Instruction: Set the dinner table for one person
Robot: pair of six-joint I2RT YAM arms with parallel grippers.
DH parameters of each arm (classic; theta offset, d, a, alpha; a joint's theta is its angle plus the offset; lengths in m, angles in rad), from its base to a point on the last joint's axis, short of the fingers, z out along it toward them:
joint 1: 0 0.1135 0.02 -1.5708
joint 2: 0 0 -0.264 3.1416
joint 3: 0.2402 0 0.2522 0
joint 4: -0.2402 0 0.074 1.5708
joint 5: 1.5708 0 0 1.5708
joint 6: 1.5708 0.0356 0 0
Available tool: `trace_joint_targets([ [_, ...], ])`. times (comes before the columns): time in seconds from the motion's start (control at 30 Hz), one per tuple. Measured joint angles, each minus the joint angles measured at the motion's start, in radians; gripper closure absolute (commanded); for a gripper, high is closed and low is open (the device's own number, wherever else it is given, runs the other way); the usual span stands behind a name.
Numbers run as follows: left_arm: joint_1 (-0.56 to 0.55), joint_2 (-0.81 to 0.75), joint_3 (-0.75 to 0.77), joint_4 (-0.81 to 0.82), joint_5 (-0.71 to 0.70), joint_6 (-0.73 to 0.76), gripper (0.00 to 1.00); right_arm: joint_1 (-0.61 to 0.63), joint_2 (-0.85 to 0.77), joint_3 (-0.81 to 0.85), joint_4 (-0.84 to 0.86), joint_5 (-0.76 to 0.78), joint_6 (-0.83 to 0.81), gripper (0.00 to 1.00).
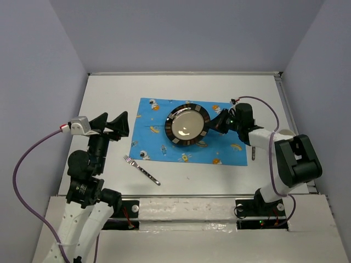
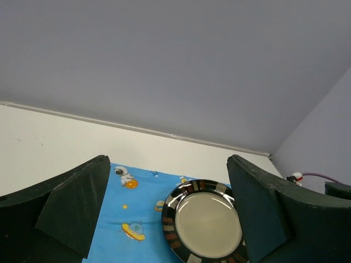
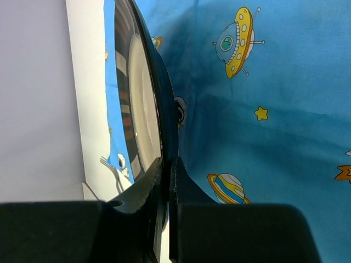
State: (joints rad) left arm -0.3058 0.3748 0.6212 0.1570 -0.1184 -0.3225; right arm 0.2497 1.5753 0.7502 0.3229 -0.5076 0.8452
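plate (image 1: 188,125) held above mat (image 1: 164,149), right gripper (image 1: 213,125) clamped on its rim.
fork (image 1: 141,169) unplaced near front edge; left gripper (image 1: 112,125) apart, empty.

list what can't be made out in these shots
- Top external: thin dark item right of the mat, its top behind the right arm, too small to name.
- Right wrist: plate seen edge on; how high it is lifted off the mat, unclear.
- Left wrist: plate's near rim cut off by the bottom edge; fork outside this view.
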Motion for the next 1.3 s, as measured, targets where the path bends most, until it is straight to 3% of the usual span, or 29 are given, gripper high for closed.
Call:
trace_joint_targets([
  [0.23,0.0,0.004,0.0,-0.001,0.008,0.0,0.01,-0.002,0.059,-0.011,0.023,-0.006,-0.003,1.0],
  [0.33,0.0,0.004,0.0,-0.001,0.012,0.0,0.01,-0.002,0.085,-0.014,0.023,-0.008,-0.003,0.87],
  [0.47,0.0,0.004,0.0,-0.001,0.013,0.0,0.01,-0.009,0.098,-0.012,0.027,-0.018,-0.006,0.63],
  [0.5,0.0,0.004,0.0,-0.001,0.013,0.0,0.01,-0.01,0.098,-0.01,0.023,-0.016,-0.016,0.51],
  [0.6,0.0,0.004,0.0,-0.001,0.013,0.0,0.01,-0.009,0.098,0.004,-0.016,0.0,-0.042,0.37],
  [0.7,0.0,0.004,0.0,-0.001,0.013,0.0,0.01,-0.01,0.088,0.033,-0.092,0.039,-0.103,0.36],
  [0.8,0.0,0.005,0.0,-0.001,0.013,0.0,0.01,-0.01,0.066,0.06,-0.157,0.087,-0.155,0.43],
  [0.93,0.0,0.005,0.0,-0.001,0.013,0.0,0.01,-0.016,0.037,0.12,-0.243,0.179,-0.238,0.74],
  [0.97,0.0,0.005,0.0,-0.001,0.013,0.0,0.01,-0.021,0.037,0.138,-0.257,0.204,-0.257,0.88],
  [1.03,0.0,0.005,0.0,-0.001,0.013,0.0,0.01,-0.031,0.039,0.176,-0.295,0.26,-0.296,0.98],
  [1.3,0.0,0.005,0.0,-0.002,0.013,-0.001,0.01,-0.073,0.207,0.351,-0.413,0.432,-0.392,1.0],
])
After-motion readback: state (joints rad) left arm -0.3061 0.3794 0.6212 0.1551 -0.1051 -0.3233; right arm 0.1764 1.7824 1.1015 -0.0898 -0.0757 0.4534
